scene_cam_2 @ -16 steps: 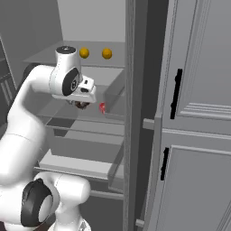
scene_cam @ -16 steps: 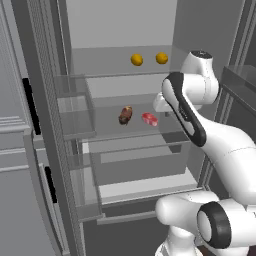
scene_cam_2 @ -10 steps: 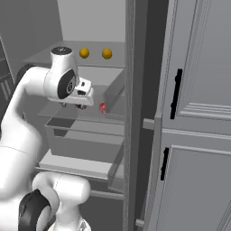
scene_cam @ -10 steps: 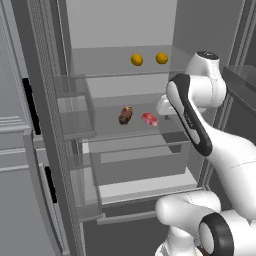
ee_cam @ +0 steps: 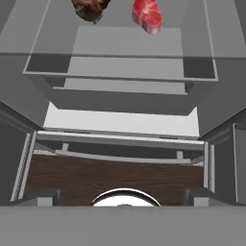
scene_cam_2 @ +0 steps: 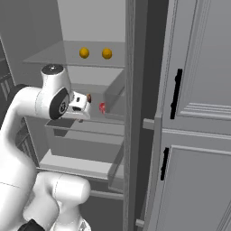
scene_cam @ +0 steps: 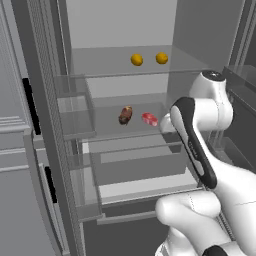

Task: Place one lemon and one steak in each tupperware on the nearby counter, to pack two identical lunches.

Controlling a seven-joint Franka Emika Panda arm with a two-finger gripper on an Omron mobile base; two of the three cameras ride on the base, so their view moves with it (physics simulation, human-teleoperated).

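Inside the open fridge, the gripper [scene_cam_2: 82, 103] is hanging at the front of the middle glass shelf [scene_cam: 107, 131]; whether its jaws are apart or together cannot be told. Just beyond the jaws, the red steak [ee_cam: 147, 13] is lying on that shelf, with a darker brown steak [ee_cam: 90, 6] sitting beside it, the two apart. Well above the jaws, two lemons [scene_cam: 137, 60] are resting side by side on the top shelf [scene_cam: 100, 67].

shelves: clear glass-like fridge shelves [scene_cam: 100, 122], smooth, glossy
red steak: raw red steak [ee_cam: 147, 13], moist sheen
brown steak: dark brown steak [scene_cam: 125, 115], rough, matt
floor: dark brown wood-grain floor [ee_cam: 115, 178], matt
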